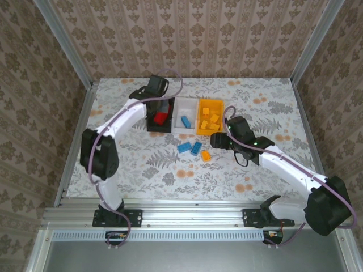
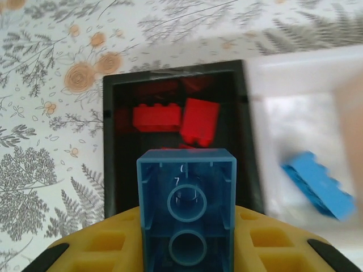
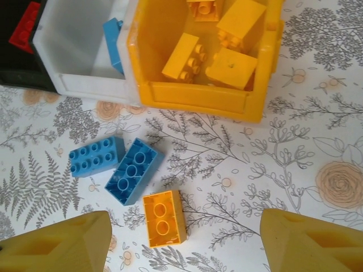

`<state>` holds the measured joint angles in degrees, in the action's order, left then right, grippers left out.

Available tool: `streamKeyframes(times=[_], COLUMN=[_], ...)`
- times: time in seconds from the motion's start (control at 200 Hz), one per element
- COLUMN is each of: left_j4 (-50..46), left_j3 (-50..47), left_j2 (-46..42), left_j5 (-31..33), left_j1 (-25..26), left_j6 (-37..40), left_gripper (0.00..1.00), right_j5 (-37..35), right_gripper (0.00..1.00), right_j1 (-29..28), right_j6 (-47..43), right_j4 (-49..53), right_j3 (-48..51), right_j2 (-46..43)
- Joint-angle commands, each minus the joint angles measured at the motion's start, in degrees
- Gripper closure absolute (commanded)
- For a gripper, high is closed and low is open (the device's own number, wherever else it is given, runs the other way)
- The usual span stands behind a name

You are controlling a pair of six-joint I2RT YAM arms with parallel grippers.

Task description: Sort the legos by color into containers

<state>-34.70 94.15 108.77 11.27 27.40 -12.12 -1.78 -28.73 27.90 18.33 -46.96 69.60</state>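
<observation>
A translucent blue brick [image 2: 186,201], hollow side to the lens, is clamped between the closed yellow fingers [image 2: 96,246] of the left gripper [image 2: 186,243]. Directly beyond these fingertips lies the black bin [image 2: 109,141], holding red bricks [image 2: 176,119]. To the gripper's right, touching the black bin, stands the white bin [image 2: 295,68], with one blue piece [image 2: 317,184] inside.

The right gripper [image 3: 181,243] hovers over the table [image 3: 295,141] with its fingers [image 3: 57,243] wide apart and nothing between them. An orange brick [image 3: 163,218], hollow side up, lies just ahead of the gap, nearer the left finger. Ahead and to the left lie two loose blues [image 3: 116,164], touching: one studs up, one hollow side up. Farther ahead stands the yellow bin [image 3: 198,96], holding several yellow bricks [image 3: 227,45].

From above, the three bins form one row, black, white, yellow. The left gripper hangs over the black bin, and the right gripper is just near of the yellow bin's right end.
</observation>
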Motion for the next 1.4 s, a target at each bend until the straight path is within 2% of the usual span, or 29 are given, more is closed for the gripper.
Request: streamKeyframes(times=[0.0,0.17,0.41,0.535,0.55,0.69,0.86,1.185,1.27,1.395], left_j4=[-6.1,-9.4,-3.8,0.1,-0.3,-1.8,-3.0,-2.4,-3.0,-3.2], left_j3=[6.7,13.4,6.6,3.9,4.4,8.7,15.2,16.3,16.3,15.5], left_j2=[6.6,13.0,7.0,3.2,3.4,6.8,13.9,17.3,17.0,13.9], left_j5=[-3.1,-4.8,-6.9,-11.5,-11.6,-13.3,-16.4,-17.6,-17.2,-16.7], left_j1=[-2.6,-4.6,-4.3,-1.7,0.2,5.7,7.7,7.8,7.8,7.9], left_j6=[-1.1,-1.0,-1.9,-2.9,-2.9,-3.0,-4.7,-6.0,-5.8,-5.6], left_gripper=[0.68,0.68,0.69,0.69,0.69,0.68,0.67,0.57,0.47,0.4], right_j5=[1.2,1.5,1.5,1.0,0.9,0.3,-0.6,-0.8,-0.2,-0.7], right_gripper=[0.29,0.29,0.29,0.29,0.29,0.29,0.29,0.29,0.29,0.29], right_j1=[-0.6,-0.8,-1.2,-1.3,-1.3,-1.3,-1.3,-1.3,-1.4,-4.6], right_j6=[0.6,0.5,0.7,0.7,0.7,0.8,0.8,0.7,0.8,-2.0], right_j4=[-0.5,-0.4,-1.4,-1.7,-1.7,-1.4,0.1,1.5,1.5,2.9], right_j3=[0.7,1.5,2.1,1.8,1.7,1.6,1.8,2.0,1.8,0.5], right_j2=[0.2,-0.4,0.4,1.2,1.3,1.1,-0.6,-2.4,-2.1,-0.7])
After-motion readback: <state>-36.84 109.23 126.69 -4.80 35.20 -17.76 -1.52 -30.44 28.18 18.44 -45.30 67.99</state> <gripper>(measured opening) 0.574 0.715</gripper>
